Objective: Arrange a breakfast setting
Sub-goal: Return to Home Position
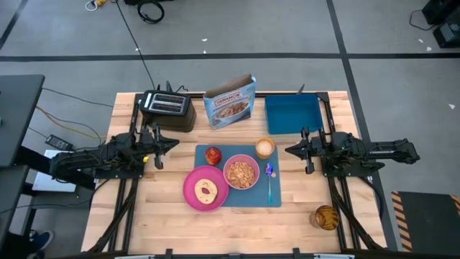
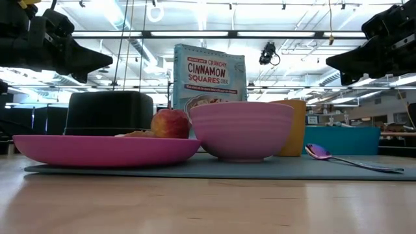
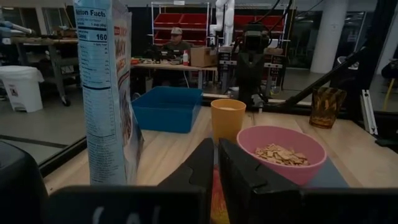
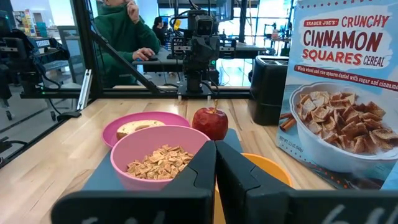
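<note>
The setting lies mid-table on the blue placemat [image 1: 248, 198]. The pink plate [image 1: 188, 188] with a bagel [image 1: 207, 190] is at the left, the pink bowl [image 1: 225, 173] of cereal [image 1: 241, 173] in the centre and the spoon [image 1: 270, 187] at the right. The apple [image 1: 213, 155] and tan cup [image 1: 264, 147] stand on the far side. The left gripper [image 1: 175, 144] and right gripper [image 1: 289, 150] hover at either side, jaws closed on nothing. The bowl looks light, rigid and smooth, so grip its rim and keep it level.

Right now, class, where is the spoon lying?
In the high view, the spoon lies on the blue placemat's right side, just right of the pink bowl and in front of the tan cup.
</note>
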Available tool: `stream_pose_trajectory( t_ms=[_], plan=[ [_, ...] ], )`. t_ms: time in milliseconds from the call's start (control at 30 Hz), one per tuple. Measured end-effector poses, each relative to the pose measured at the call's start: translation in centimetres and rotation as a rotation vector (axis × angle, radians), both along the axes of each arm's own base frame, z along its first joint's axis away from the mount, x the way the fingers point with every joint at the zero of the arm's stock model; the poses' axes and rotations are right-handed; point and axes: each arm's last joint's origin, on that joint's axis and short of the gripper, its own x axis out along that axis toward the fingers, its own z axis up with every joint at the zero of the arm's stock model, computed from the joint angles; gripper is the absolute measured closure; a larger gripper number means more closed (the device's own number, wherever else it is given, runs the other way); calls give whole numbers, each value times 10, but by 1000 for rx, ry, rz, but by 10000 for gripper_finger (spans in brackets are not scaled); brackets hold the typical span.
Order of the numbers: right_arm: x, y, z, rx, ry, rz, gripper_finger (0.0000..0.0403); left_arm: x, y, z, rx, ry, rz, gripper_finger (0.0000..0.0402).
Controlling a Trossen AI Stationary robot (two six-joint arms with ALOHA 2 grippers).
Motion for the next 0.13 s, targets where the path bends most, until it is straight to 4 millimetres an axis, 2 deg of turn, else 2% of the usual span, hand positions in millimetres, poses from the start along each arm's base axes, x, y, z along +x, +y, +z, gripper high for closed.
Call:
stream_pose_trajectory(
  t_ms=[133],
  plan=[
    [0, 0, 0, 0, 0, 0, 385, 0, 0, 0, 0, 0, 0, 370]
  ],
)
